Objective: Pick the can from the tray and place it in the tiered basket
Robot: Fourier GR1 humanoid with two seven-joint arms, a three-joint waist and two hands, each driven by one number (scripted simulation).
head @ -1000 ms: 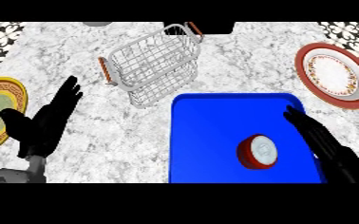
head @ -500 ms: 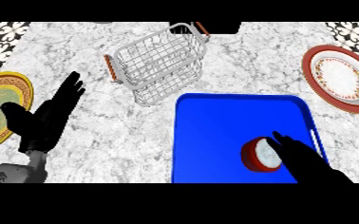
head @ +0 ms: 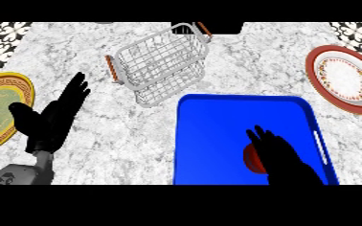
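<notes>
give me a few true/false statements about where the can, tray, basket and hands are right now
1. The can is on the blue tray. True.
2. The right hand covers most of the can. True.
3. The can is already in the wire tiered basket. False: it is on the tray, apart from the basket.
4. The left hand holds the basket. False: it is open at the view's left, touching nothing.
5. A red-rimmed plate lies right of the tray. True.

Blue tray (head: 212,139), red can (head: 250,157), white wire basket (head: 159,62), grey-marbled counter (head: 106,163).
</notes>
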